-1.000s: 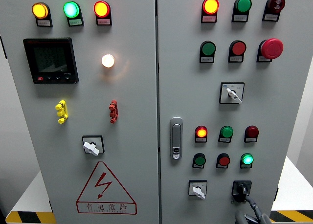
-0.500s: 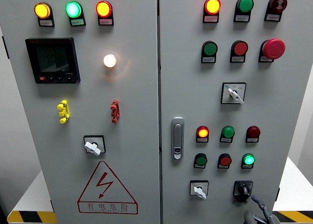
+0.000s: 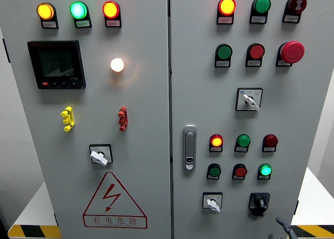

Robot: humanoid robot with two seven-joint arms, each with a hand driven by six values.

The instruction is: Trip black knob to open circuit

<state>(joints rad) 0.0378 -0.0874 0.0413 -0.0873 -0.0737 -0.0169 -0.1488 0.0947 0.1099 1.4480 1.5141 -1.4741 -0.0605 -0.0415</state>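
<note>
target: black knob (image 3: 259, 201), bottom row of right cabinet door, right of the white selector (image 3: 211, 202), below the lit green lamp (image 3: 265, 170)
knob state: handle sits roughly upright w/ slight tilt; we can't read the position marks at this res
right hand: (image 3: 282, 228) only a sliver of grey fingers at bottom edge, below-right of knob, clear of it, not touching. Open vs curled: can't tell, too little in view
left hand: not in view
step: we judge either knob not yet gripped or hand off it post-turn; frame alone doesn't settle whether it's tripped. Nothing held that we can see
next move: if untripped, we'd need hand up and left onto knob, fingers either side of the handle, then rotate; approach square to the door so fingers don't clip the selector
check: watch lamps above knob for a state change as confirmation
</note>
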